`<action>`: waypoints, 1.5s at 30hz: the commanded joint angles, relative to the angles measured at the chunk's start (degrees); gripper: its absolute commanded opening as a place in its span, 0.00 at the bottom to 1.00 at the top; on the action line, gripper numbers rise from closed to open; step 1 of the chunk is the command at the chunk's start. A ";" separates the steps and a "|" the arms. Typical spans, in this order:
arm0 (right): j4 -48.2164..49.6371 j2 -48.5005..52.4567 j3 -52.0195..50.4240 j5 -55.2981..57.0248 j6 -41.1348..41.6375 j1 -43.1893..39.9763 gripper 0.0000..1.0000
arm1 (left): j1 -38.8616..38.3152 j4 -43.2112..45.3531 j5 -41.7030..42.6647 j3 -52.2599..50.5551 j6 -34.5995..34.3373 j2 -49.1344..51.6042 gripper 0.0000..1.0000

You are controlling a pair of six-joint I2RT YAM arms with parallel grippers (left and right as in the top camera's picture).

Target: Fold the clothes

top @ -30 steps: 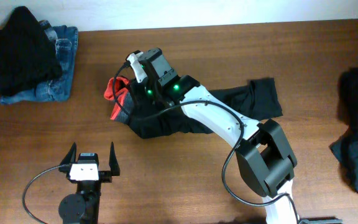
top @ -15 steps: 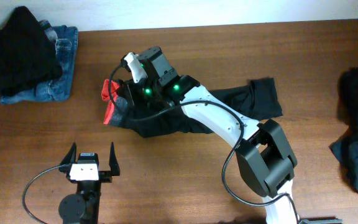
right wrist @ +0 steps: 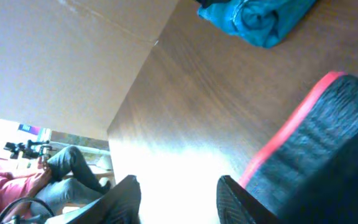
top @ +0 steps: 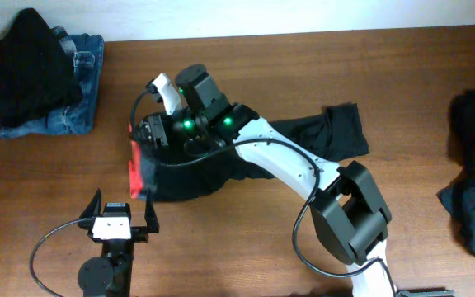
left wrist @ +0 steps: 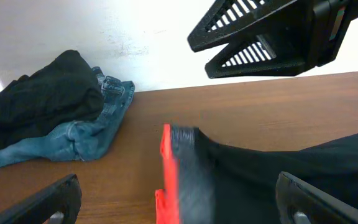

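I had my left gripper point(top: 123, 202) parked near the black trousers point(top: 190, 175), jaws wide apart. Right gripper point(right wrist: 176, 196) hovered by their red trim point(top: 136, 172), jaws parted too.

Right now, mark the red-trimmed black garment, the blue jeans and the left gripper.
red-trimmed black garment point(top: 184, 177): overhead view, on its dark fabric beside the red edge.
blue jeans point(top: 87, 103): overhead view, on the bare denim at its right side.
left gripper point(top: 123, 200): overhead view, midway between its open fingertips.
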 commanded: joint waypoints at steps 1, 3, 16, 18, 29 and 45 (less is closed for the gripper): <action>0.31 -2.93 1.36 -0.70 0.04 0.31 0.46 | 0.33 -0.33 0.63 -0.11 0.72 -0.33 0.99; 0.35 -2.93 1.36 -0.37 -1.99 0.17 0.46 | 0.33 -0.31 0.63 -0.11 0.72 -0.33 0.99; -19.41 -3.10 1.40 28.85 -8.02 -18.14 0.42 | 0.33 -0.31 0.63 -0.11 0.72 -0.33 0.99; -21.99 -3.10 1.40 32.15 -8.02 -20.15 0.45 | 0.33 -0.31 0.63 -0.11 0.72 -0.33 0.99; -29.81 -2.84 1.14 38.58 -7.96 -28.17 0.52 | 0.33 -0.31 0.61 -0.11 0.72 -0.33 0.99; -34.01 -1.97 0.42 36.39 -9.22 -28.96 0.25 | 0.31 7.28 29.42 2.62 -8.24 -0.26 0.99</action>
